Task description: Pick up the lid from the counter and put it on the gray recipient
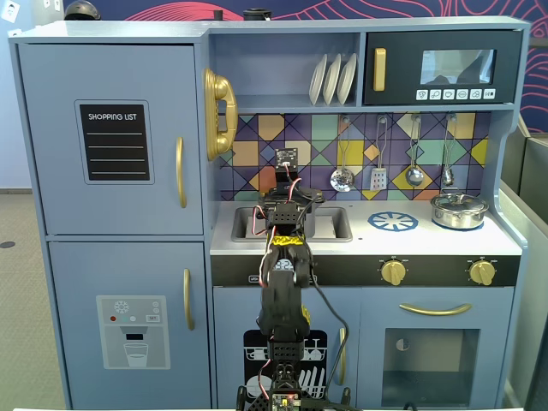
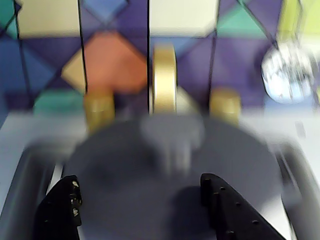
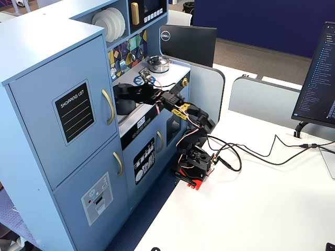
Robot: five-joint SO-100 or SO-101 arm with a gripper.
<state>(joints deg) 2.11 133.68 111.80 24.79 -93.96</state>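
Over the sink of the toy kitchen, my black two-finger pincer (image 2: 140, 200) hangs with its jaws spread wide, one black finger at each lower corner of the wrist view. Between and just past them sits the flat round dark gray matte lid (image 2: 170, 175) w/ its small central knob, blurred in that view; my fingers flank it but I can't tell if either touches it. The lid seems to rest on top of the tall matte dark gray cylindrical pot (image 3: 124, 99), which in a fixed view stands in the sink area just beyond my pincer (image 3: 121, 93) (the pot is mostly hidden behind my arm in the front fixed view). Behind the lid, the wrist view shows a gold plastic tap (image 2: 164, 80) with two gold knobs either side, then the backsplash of coloured geometric tiles (image 2: 110, 60). Further out, on the pale counter to the right in the front fixed view, there's a blue-and-white printed burner (image 1: 393, 222) and a shorter shiny silver pot w/ lid (image 1: 459, 210), well apart from my pincer. My arm (image 1: 283, 291) rises from its base on the edge of the white table in front of the kitchen.
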